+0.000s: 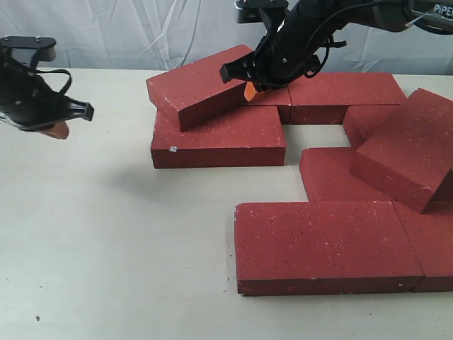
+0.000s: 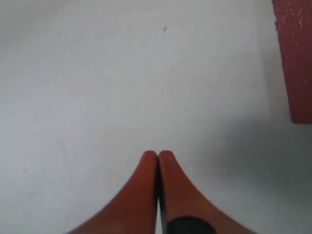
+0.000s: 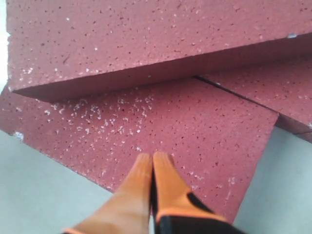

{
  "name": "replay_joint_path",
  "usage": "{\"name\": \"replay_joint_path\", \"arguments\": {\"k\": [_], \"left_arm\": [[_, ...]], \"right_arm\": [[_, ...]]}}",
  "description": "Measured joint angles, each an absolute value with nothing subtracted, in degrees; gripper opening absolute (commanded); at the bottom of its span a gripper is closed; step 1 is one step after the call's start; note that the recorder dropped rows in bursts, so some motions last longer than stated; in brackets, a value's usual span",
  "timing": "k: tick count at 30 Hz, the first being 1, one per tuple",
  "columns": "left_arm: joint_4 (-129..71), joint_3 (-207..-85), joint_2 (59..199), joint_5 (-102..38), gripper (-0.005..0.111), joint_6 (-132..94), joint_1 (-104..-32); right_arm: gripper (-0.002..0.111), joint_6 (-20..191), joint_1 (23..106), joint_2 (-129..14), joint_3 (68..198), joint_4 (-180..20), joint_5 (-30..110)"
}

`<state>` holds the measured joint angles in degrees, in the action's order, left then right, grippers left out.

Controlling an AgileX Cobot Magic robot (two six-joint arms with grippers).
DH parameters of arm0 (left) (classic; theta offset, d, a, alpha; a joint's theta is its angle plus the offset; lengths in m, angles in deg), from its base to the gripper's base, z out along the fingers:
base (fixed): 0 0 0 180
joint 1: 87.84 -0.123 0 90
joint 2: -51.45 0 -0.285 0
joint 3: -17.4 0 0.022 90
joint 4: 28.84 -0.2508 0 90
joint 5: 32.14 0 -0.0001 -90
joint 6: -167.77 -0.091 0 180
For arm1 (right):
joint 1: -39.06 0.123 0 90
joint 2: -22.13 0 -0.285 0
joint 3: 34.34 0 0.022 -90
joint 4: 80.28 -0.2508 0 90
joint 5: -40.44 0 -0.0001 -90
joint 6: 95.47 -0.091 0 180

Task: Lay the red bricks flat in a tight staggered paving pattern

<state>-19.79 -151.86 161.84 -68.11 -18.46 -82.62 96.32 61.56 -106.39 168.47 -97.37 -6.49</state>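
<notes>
The red bricks (image 1: 325, 244) lie in a loose group on the bench (image 1: 106, 234), most of them flat but with gaps between. The leaning brick (image 1: 202, 85) is not flat: it rests tilted on the flat brick (image 1: 219, 138) under it. Well apart from the leaning brick, at the other side of the group, a second tilted brick (image 1: 407, 145) also lies on its neighbours.

The right claw (image 1: 251, 91) is clenched, with nothing between its orange fingertips (image 3: 141, 168). It stands just beside the end of the leaning brick, low over the top of the flat brick. I cannot tell if the tips touch the side face of the leaning brick. The left claw (image 1: 56, 129) is also clenched and empty, hanging over bare bench well apart from the leaning brick.

The step in hand seems to be a push to the right by the left claw on the flat brick under the leaning brick. To do it well, I think the closed tips should press low on the side face, near its middle, so that the brick slides and does not turn. The push should be slow, because the rough surfaces grip each other and the leaning brick may be dragged along. Once the leaning brick lies flat on the bench, it can be pressed tight against the flat brick.
</notes>
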Motion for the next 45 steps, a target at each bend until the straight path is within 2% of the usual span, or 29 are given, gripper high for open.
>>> {"name": "replay_joint_path", "arguments": {"k": [17,27,45], "left_arm": [[-8.6,-167.4,182.6,-63.6,0.000,-18.6,-71.5],[-6.1,-169.3,184.2,-59.2,0.000,-18.7,-66.5],[-4.6,-169.9,186.3,-51.6,0.000,-18.7,-60.9]], "right_arm": [[-0.001,96.2,61.6,-106.4,168.5,-97.4,-8.6],[-0.001,93.5,58.5,-104.4,168.5,-97.3,-9.1],[-0.001,93.4,58.1,-104.3,168.5,-97.3,-9.1]]}}
